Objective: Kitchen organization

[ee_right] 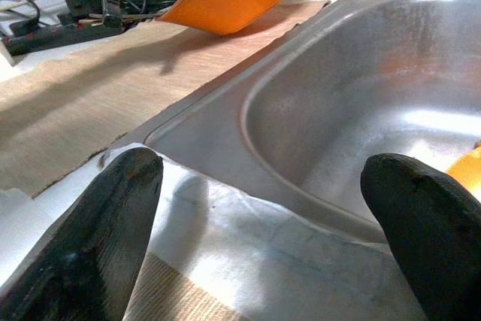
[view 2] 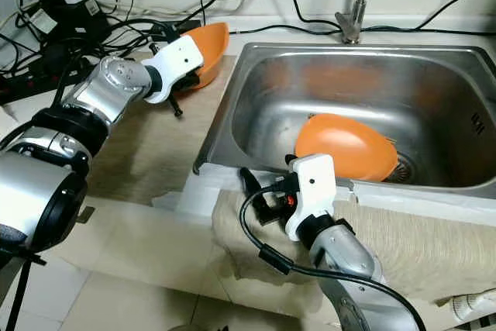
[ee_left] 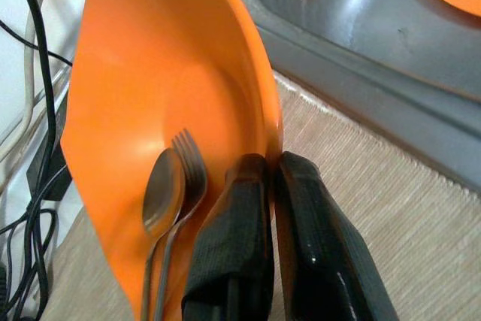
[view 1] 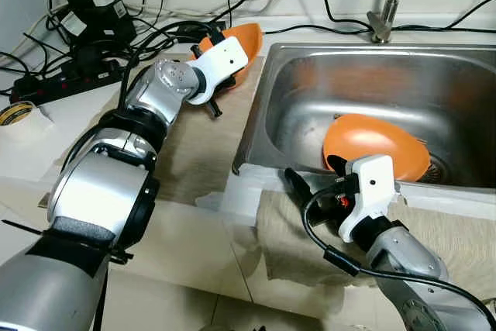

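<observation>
Left end effector point(ee_left: 263, 208) is clamped on the rim of the orange bowl point(view 1: 236, 44), one finger inside, one outside, and that bowl sits tilted on the mat on the counter point(view 1: 194, 153) just left of the sink point(view 1: 372, 60). Here's the worry: a spoon point(ee_left: 161, 193) and a fork point(ee_left: 188, 178) lie loose inside that bowl, side by side, right beside the inner finger. Tip the bowl any further and, by my reckoning, both slide out onto the mat or over into the tangle of black cables point(view 1: 101, 36) behind, away from the sink. A pinch on a thin rim can also let the bowl swing.

Now the right end effector point(ee_right: 263, 208): fingers spread wide, holding nothing, hovering over the front edge of the sink. Inside the sink, a second orange bowl point(view 1: 376, 145) lies upside down near the drain. Reach in carelessly and a finger could knock it or clip the steel wall. The ends of something thin and brownish stick out from under that bowl; can't tell what it covers.
</observation>
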{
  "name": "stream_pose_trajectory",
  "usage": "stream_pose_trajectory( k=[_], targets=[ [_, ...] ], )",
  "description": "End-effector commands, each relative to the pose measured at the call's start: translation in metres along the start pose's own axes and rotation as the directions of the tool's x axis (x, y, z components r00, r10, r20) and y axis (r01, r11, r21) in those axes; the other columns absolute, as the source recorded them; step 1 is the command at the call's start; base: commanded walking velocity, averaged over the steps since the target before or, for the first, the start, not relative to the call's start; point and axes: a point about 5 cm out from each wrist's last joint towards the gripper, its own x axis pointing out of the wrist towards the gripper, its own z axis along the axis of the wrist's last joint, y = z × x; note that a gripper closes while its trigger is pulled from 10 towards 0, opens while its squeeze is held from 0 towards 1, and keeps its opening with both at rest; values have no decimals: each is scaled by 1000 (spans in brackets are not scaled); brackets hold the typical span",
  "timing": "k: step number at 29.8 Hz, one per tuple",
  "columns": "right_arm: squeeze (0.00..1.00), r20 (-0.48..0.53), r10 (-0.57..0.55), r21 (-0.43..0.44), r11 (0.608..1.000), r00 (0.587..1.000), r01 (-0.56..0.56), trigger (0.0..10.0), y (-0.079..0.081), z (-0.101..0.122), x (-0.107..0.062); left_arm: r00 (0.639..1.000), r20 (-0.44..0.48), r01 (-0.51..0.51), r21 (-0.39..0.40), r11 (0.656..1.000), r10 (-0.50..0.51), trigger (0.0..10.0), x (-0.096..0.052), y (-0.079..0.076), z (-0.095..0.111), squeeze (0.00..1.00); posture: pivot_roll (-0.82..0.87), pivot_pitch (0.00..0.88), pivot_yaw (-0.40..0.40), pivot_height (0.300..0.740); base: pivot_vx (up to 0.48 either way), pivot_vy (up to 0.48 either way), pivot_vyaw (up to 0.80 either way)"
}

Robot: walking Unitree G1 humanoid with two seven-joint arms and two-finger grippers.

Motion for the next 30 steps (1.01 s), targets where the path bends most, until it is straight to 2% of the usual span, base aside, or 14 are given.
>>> stream_pose_trajectory(
  k=[1, 15, 23, 30],
  targets=[
    [0, 0, 8, 2, 1000, 1000, -8, 10000, 2, -1, 0, 998, -38, 45, 7, 999, -45, 0, -1, -4, -11, 0, -69, 0, 140, 736, 0, 0, 0],
    [0, -7, 16, 6, 1000, 1000, -16, 10000, 3, -3, 2, 990, -48, 138, 32, 990, -136, 0, -12, -13, -35, 0, -41, 0, 128, 736, 0, 0, 0],
    [0, -10, 25, 6, 1000, 1000, -25, 10000, 3, -5, 3, 989, -26, 147, 110, 983, -145, 0, -29, -6, -32, 0, -28, 0, 127, 736, 0, 0, 0],
    [0, -13, 26, 6, 1000, 1000, -26, 10000, 3, -5, 4, 990, -12, 140, 148, 979, -140, 0, -37, -3, -29, 0, -23, 0, 125, 736, 0, 0, 0]
  ],
)
